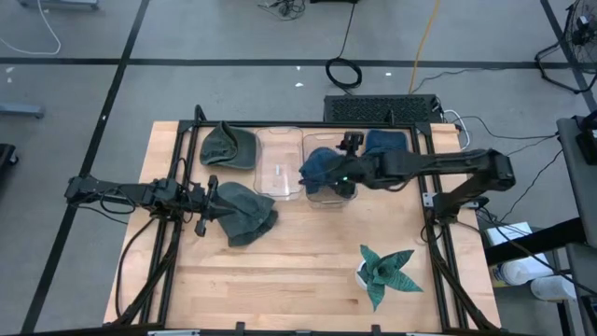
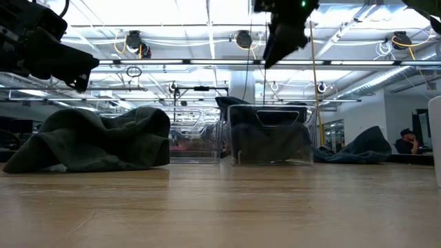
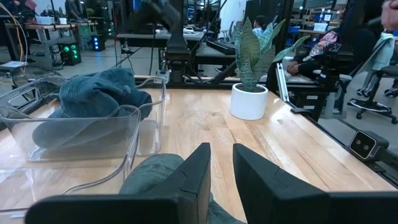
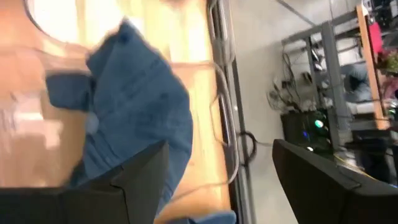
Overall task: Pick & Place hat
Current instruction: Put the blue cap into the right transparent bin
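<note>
A dark green hat (image 1: 250,213) (image 2: 96,141) lies crumpled on the wooden table. My left gripper (image 1: 211,200) (image 3: 222,149) hovers just above its left edge, its fingers a narrow gap apart; the low view shows the left gripper (image 2: 72,69) clear of the cloth. A blue hat (image 1: 322,166) (image 4: 137,99) lies inside a clear bin (image 1: 328,194). My right gripper (image 1: 347,175) (image 4: 217,149) is open wide above that bin, and the low view shows the right gripper (image 2: 279,41) well above the rim.
An empty clear bin (image 1: 278,173) stands left of the filled one. A second green hat (image 1: 229,145) and a second blue hat (image 1: 384,142) lie near the far edge. A potted plant (image 1: 382,271) stands near the front right. Bare wood lies at the front.
</note>
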